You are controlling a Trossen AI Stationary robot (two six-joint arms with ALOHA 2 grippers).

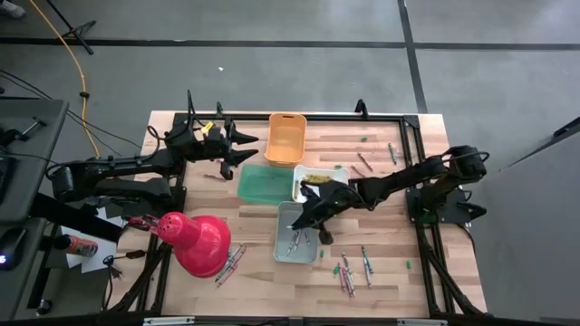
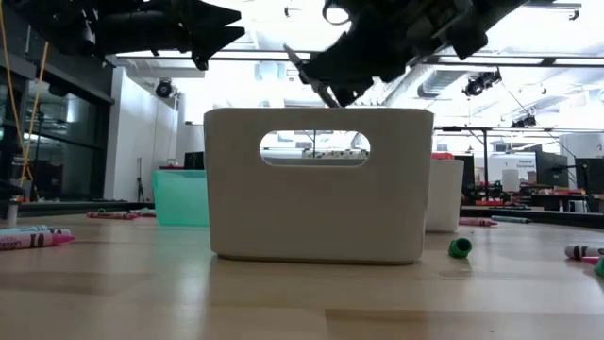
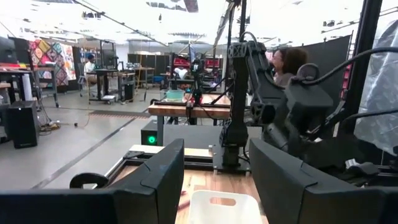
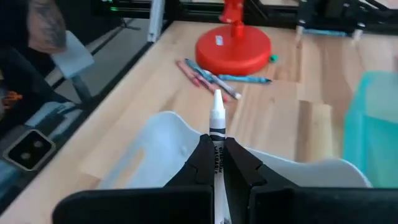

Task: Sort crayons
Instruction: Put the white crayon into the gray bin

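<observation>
One white crayon (image 4: 217,124) pinched between right gripper (image 4: 217,163) fingers (image 4: 200,160).

Around the grey rectangular plastic bin (image 1: 294,243), bare wood is lying open beyond the scattered crayons (image 1: 349,272); the green translucent bin (image 1: 264,184) is crowding its far side.

Right gripper (image 4: 217,163) clamped shut mid-table; left gripper (image 1: 243,145) spread, raised.

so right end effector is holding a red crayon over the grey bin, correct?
Not red. In the right wrist view the right end effector is shut on a white crayon with a white wrapper. It is indeed over the grey bin.
</observation>
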